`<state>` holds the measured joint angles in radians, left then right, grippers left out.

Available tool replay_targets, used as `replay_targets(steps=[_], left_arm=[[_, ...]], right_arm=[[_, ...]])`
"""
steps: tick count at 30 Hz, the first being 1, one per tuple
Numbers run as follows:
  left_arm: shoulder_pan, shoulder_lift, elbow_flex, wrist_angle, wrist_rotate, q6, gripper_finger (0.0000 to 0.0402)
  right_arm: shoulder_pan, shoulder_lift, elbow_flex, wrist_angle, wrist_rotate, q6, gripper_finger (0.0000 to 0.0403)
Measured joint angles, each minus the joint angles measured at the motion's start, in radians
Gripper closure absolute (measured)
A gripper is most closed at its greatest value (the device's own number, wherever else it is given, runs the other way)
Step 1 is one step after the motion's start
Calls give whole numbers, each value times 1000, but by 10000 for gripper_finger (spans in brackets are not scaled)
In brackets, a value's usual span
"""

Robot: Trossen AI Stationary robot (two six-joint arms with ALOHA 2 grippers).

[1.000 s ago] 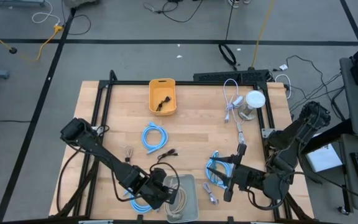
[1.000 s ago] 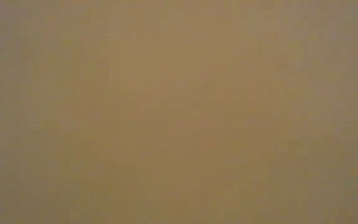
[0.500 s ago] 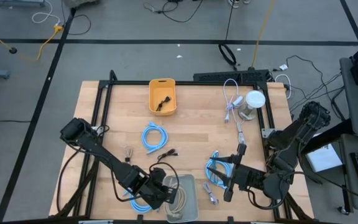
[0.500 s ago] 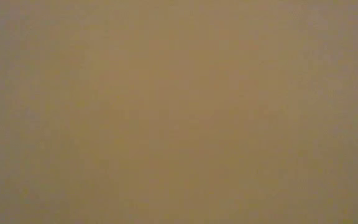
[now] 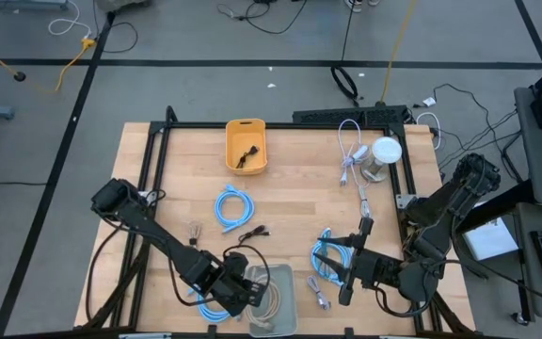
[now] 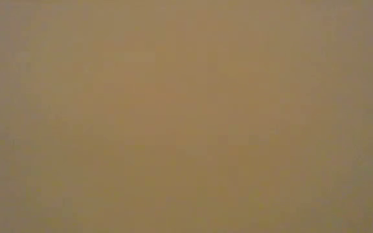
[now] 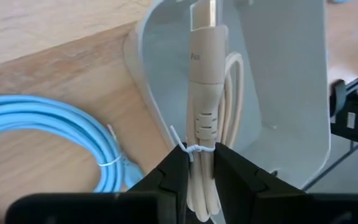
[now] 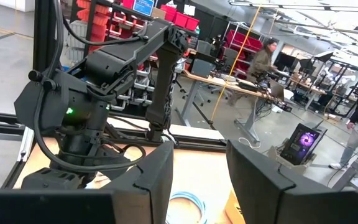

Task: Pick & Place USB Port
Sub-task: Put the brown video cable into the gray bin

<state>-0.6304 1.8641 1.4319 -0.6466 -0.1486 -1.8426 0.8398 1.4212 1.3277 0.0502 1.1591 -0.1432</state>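
A beige USB cable (image 7: 205,74), bundled with a white twist tie, sits between the fingers of my left gripper (image 7: 201,168), which is shut on it. Cable and gripper (image 5: 249,285) hang over a pale grey bin (image 7: 291,93) at the table's near edge (image 5: 285,303). The plug end (image 7: 204,14) points away from the fingers into the bin. My right gripper (image 8: 201,180) stands open and level at the near right (image 5: 346,275), holding nothing. The low view shows only a blank tan surface. My left gripper pinches the folded cable bundle between its two fingers, right by the twist tie (image 7: 197,149). The fingers slant down from the table's left and lie along the bundle. The bundle sticks out past the fingertips over the bin; whether the plug touches the bin I cannot tell.
A light blue coiled cable (image 7: 55,124) lies beside the bin, with two more on the table (image 5: 233,205) (image 5: 332,256). An orange bin (image 5: 246,146) with a dark cable stands at the far side. A white cable (image 5: 351,151) and a white round object (image 5: 384,153) lie far right.
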Motion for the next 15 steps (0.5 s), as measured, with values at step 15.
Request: replay_targets(steps=[15], left_arm=[[0,0,0,12,-13,45,273]], right_arm=[[0,0,0,4,16,0,261]])
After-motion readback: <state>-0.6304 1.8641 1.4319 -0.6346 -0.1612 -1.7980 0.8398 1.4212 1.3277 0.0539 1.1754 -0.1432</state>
